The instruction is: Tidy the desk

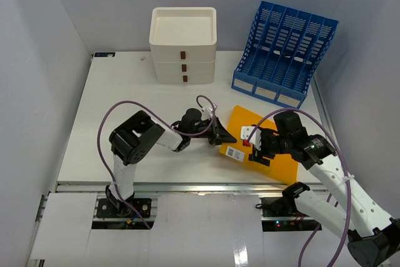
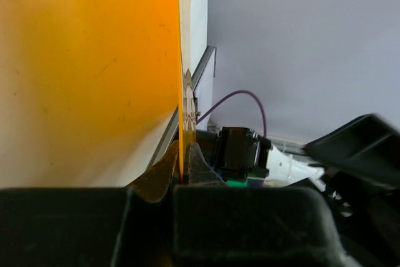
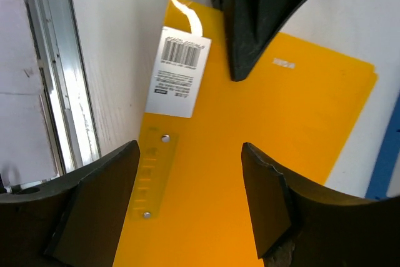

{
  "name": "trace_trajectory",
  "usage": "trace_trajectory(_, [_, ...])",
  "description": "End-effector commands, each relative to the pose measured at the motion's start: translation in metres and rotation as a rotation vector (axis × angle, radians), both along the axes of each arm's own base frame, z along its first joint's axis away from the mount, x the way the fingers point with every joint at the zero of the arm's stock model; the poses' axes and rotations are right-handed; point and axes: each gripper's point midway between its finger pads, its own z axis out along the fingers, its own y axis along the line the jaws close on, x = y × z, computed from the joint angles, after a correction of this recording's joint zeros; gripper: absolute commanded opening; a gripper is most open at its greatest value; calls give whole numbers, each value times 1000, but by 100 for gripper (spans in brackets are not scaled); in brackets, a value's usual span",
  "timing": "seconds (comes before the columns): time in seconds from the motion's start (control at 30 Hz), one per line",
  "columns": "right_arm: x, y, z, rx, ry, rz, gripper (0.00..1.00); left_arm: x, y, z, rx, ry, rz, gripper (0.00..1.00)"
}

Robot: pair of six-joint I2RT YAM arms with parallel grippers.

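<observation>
The white desk point(image 1: 125, 110) carries an orange folder point(image 1: 245, 119) at centre right, with a white barcode label point(image 1: 235, 152) near its front left corner. My left gripper point(image 1: 224, 137) is shut on the folder's left edge; in the left wrist view the thin orange sheet point(image 2: 94, 73) is pinched between the two fingers point(image 2: 183, 162). My right gripper point(image 1: 257, 150) hovers over the folder's front part, open and empty. In the right wrist view its jaws point(image 3: 190, 148) stand wide apart above the folder point(image 3: 300, 104), with the label point(image 3: 178, 70) and the left gripper's black finger point(image 3: 262, 23) beyond.
A white three-drawer box point(image 1: 184, 45) stands at the back centre. A blue slotted file rack point(image 1: 284, 54) stands at the back right. The metal rail point(image 1: 156, 187) runs along the desk's front edge and shows in the right wrist view point(image 3: 53, 92). Grey walls enclose the desk.
</observation>
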Motion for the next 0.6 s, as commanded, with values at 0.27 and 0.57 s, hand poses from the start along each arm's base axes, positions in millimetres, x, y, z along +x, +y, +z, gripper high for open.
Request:
trace_trajectory(0.27, [34, 28, 98, 189, -127, 110, 82, 50, 69, 126, 404, -891, 22, 0])
trace_trajectory(0.57, [83, 22, 167, 273, -280, 45, 83, 62, 122, 185, 639, -1143, 91, 0])
